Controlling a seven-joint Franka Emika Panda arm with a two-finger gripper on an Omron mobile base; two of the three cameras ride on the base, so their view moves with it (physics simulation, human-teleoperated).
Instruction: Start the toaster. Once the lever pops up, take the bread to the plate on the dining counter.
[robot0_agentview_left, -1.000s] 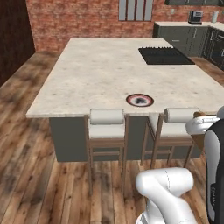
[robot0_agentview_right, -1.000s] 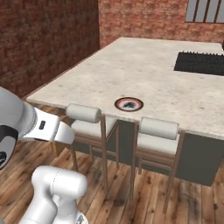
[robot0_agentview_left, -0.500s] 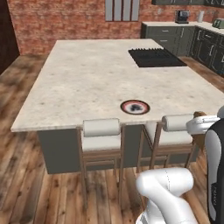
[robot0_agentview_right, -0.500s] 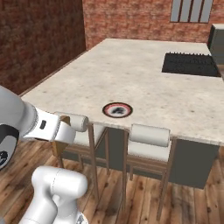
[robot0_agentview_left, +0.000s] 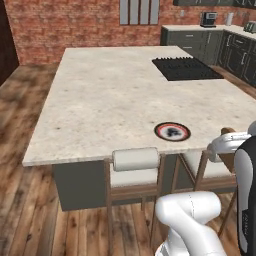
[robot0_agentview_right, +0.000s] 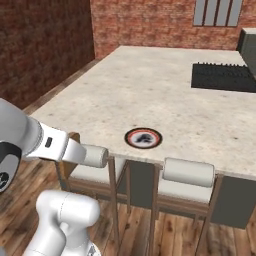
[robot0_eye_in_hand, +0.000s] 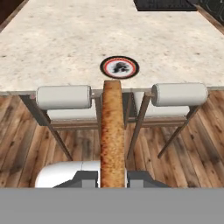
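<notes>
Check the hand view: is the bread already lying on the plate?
No, the bread is held edge-on at the fingers, short of the plate, which sits bare on the counter.

From behind the arm, left and right, we look forward and down over the dining counter (robot0_agentview_left: 100, 95), sharing the plate (robot0_agentview_left: 172, 131) and two stools (robot0_agentview_right: 187, 172), while our hand view faces them low and nearer.

A red brick wall (robot0_agentview_left: 75, 25) rises behind the wood plank floor (robot0_agentview_left: 25, 220). Two cushioned stools (robot0_agentview_left: 135, 167) stand on that floor. Right of the wall's pale window panel (robot0_agentview_left: 139, 11) run dark cabinets (robot0_agentview_left: 200, 40), possibly holding a coffee maker (robot0_agentview_left: 209, 19).
</notes>
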